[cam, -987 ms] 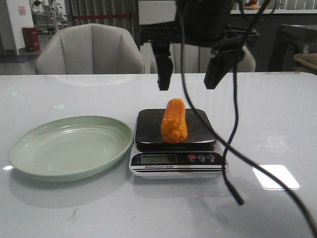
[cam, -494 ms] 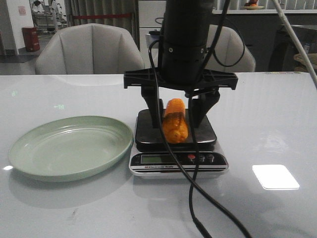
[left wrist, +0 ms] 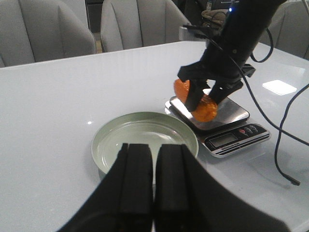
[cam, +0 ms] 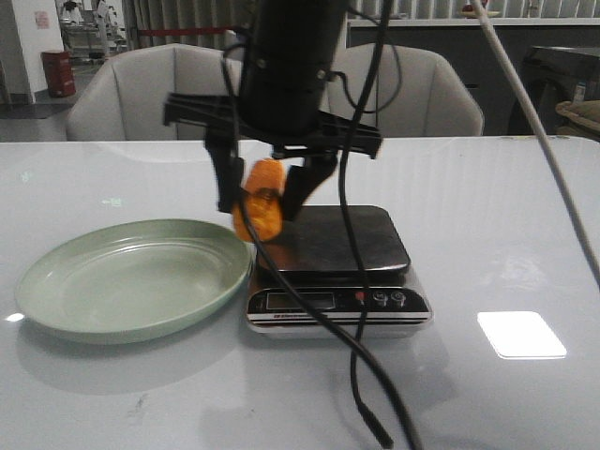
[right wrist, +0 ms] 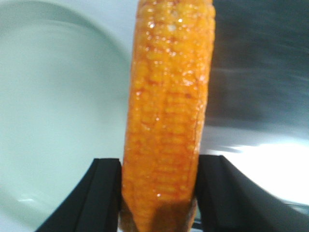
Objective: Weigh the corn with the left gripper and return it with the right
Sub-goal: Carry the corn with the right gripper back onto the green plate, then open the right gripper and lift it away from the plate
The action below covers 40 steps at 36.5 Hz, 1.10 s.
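My right gripper is shut on the corn, a stubby orange-yellow cob. It holds the cob in the air over the gap between the scale and the green plate. In the right wrist view the corn stands between both black fingers, with the plate on one side and the scale's dark platform on the other. My left gripper is shut and empty, held back above the near rim of the plate. From there I see the corn in the right gripper over the scale.
The scale's display and buttons face the front edge. Loose black cables hang from the right arm over the scale and table. A bright light patch lies on the white table at the right. Grey chairs stand behind the table.
The right gripper came down around the corn on the scale, shut on it, lifted it and carried it left toward the plate. The scale platform is now bare.
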Tool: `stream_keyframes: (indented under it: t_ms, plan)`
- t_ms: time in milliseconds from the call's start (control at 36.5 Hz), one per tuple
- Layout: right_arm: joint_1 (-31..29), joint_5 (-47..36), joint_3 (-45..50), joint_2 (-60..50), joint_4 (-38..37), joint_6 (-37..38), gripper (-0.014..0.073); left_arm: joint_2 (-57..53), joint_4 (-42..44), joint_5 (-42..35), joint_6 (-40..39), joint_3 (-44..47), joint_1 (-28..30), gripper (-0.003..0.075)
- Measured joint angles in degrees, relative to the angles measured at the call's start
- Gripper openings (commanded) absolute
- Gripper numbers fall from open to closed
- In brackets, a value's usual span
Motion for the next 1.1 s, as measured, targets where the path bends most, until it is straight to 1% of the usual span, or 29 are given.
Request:
stream_keyframes:
  t_ms: [165,274,356,411,466,548,576,658,877,1097]
  plan:
    - [3.1,-6.8,-0.8,0.5,3.7,-0.1,0.0145,0.0,0.0,0.0,0.0,0.0,0.0,0.0114]
    - [4.9,-8.7,-0.8,2.0,4.6,-0.1,0.0147,0.0,0.0,0.0,0.0,0.0,0.0,0.0114]
    - [5.7,-9.1,-0.8,3.7,4.9,-0.2,0.0177,0.0,0.0,0.0,0.0,0.0,0.0,0.0114]
    - [6.3,-9.1,-0.8,4.8,5.1,-0.2,0.0225,0.0,0.0,0.0,0.0,0.0,0.0,0.0114]
    - [7.0,-9.1,-0.8,5.8,5.2,-0.6,0.0293,0.0,0.0,0.0,0.0,0.0,0.0,0.0114]
    - [7.6,-9.4,-0.8,6.8,5.3,-1.8,0.0435,0.0,0.0,0.0,0.0,0.0,0.0,0.0114]
    - [7.9,-9.4,-0.8,6.9,5.4,-2.2,0.0470,0.0,0.0,0.0,0.0,0.0,0.0,0.0114]
    - [8.3,-9.4,-0.8,7.1,5.6,-3.1,0.0523,0.0,0.0,0.0,0.0,0.0,0.0,0.0114]
    - [7.9,-7.3,-3.3,7.0,5.0,-4.9,0.0532,0.0,0.0,0.0,0.0,0.0,0.0,0.0114]
    - [5.0,-3.6,-5.2,1.9,4.1,-10.5,0.0532,0.0,0.0,0.0,0.0,0.0,0.0,0.0114]
